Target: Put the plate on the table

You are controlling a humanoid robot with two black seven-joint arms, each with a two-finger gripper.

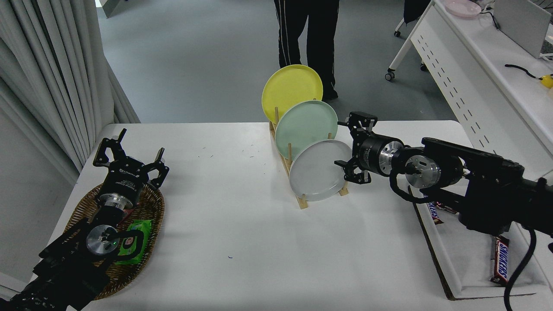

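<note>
Right hand (352,147): you've got it at the grey plate's right edge, fingers spread wide, one above and one below the rim level. Can't tell if either finger touches the rim; nothing gripped.
Right arm: comes in from the right edge, lying low across the tray (458,259), wrist pointing left toward the rack.
Plate (317,170): grey, upright on edge in the rack's nearest slot, face toward you, leaning slightly back. Not on the worktop yet.
Rack (302,199): wooden w/ pegs, mid-worktop, running away from you toward the far edge.
Green plate (304,123): next slot behind the grey one, partly overlapped by it.
Yellow plate (290,88): rearmost slot, lower part hidden by the green one.
Worktop (233,216): white; broad bare area in front of the rack and to its left.
Left hand (129,162): parked lower left over the basket, fingers open, holding nothing.
Basket (147,216): wicker, oval, at the worktop's left edge; green packet (136,239) lies in it, partly under the left arm.
Tray: white, shallow, at the worktop's right edge; Snickers bars (501,261) in it, some hidden by the right arm.
Person (306,39): only dark trousers visible, standing on the floor beyond the worktop's far side, behind the yellow plate.
Desk (466,86): white, perforated side, upper right, apart from the worktop.
</note>
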